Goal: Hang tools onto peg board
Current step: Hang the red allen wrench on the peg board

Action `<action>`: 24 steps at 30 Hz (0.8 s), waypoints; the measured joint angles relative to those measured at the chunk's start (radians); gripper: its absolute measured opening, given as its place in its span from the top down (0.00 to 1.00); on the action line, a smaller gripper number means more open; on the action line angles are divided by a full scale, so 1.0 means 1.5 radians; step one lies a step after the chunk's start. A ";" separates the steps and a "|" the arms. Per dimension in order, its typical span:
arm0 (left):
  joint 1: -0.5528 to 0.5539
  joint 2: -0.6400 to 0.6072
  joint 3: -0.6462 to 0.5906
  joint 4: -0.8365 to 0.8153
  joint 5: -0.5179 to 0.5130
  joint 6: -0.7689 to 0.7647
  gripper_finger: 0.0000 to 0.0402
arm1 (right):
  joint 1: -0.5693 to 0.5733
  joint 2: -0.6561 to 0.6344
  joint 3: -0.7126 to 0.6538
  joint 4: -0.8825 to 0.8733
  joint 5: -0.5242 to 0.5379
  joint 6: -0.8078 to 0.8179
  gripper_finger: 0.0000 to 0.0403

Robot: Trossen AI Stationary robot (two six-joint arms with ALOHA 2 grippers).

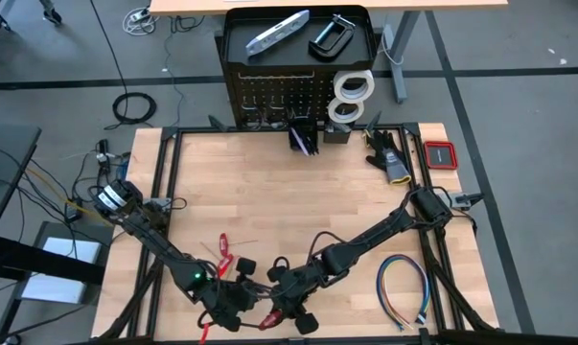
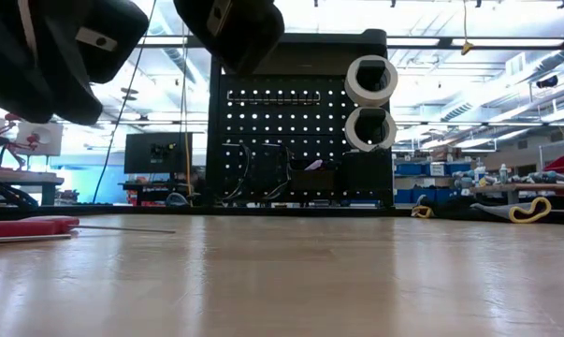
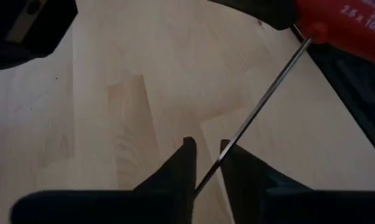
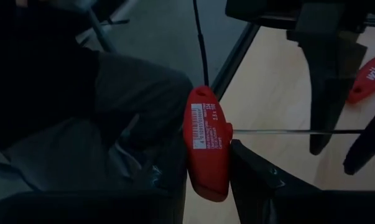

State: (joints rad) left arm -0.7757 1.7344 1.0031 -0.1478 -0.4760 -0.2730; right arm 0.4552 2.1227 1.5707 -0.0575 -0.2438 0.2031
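Handover in progress at the near edge of the worktop (image 1: 298, 192). Right end effector (image 4: 218, 180) clamped on the red T-handle (image 4: 207, 143) of a hex driver, handle pinched across its flat faces between the two fingers. Thin steel shaft (image 4: 299, 131) projecting sideways from the handle, straight toward the left arm.

Left end effector (image 3: 206, 155) positioned at the far end of that shaft (image 3: 255, 112); shaft passes through the narrow gap between its fingertips. Fingers close about the shaft, almost pinching; firm contact cannot be told from the left wrist view. Treated as closing, grip not confirmed.

Key relation: long axis of the driver lies along the line joining the two end effectors, handle at the right one, tip at the left one. Both low over the worktop, just beside each other in the high view.

Two more red-handled tools (image 1: 223, 251) lying flat on the worktop near the left arm, untouched; also seen in the low view (image 2: 29, 226).

Peg board (image 1: 274, 96) upright at the far edge, well apart from both arms. White tape rolls (image 1: 352, 86) already hung there; silver bar-shaped tool (image 1: 277, 32) and black C-clamp (image 1: 331, 36) resting in its top tray.

Judgement: driver not yet hung; transfer or regrasp step, early to middle of the task. Risk: thin shaft slipping or pivoting in a light pinch.
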 joint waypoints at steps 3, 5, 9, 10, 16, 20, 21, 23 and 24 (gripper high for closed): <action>0.000 0.000 0.000 -0.001 0.017 0.000 0.86 | 0.000 0.000 0.000 -0.001 -0.001 0.000 0.73; 0.002 0.000 0.000 0.000 0.041 -0.005 0.89 | 0.000 0.000 0.000 -0.002 -0.001 0.000 0.73; 0.001 0.000 0.000 -0.002 0.070 -0.018 0.97 | 0.000 0.000 0.000 -0.005 -0.002 0.000 0.70; 0.001 0.000 0.000 -0.002 0.072 -0.019 0.98 | 0.000 0.000 0.000 -0.005 -0.002 0.000 0.68; -0.009 -0.017 0.000 -0.003 0.044 -0.042 0.99 | -0.001 -0.032 0.000 -0.048 0.013 0.041 0.58; -0.011 -0.020 0.002 0.005 -0.005 -0.054 0.99 | -0.002 -0.084 0.000 -0.130 0.041 0.049 0.52; -0.011 -0.020 0.003 0.006 -0.018 -0.061 0.99 | -0.001 -0.103 0.000 -0.158 0.056 0.054 0.51; -0.011 -0.021 0.001 -0.019 -0.027 -0.083 0.99 | 0.006 -0.146 0.000 -0.220 0.077 0.066 0.50; -0.012 -0.020 -0.002 -0.034 -0.036 -0.091 0.99 | 0.014 -0.170 0.001 -0.246 0.098 0.070 0.50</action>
State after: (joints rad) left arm -0.7935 1.7049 1.0008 -0.1992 -0.5306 -0.4093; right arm 0.4757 1.8675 1.5724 -0.4261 -0.0975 0.3080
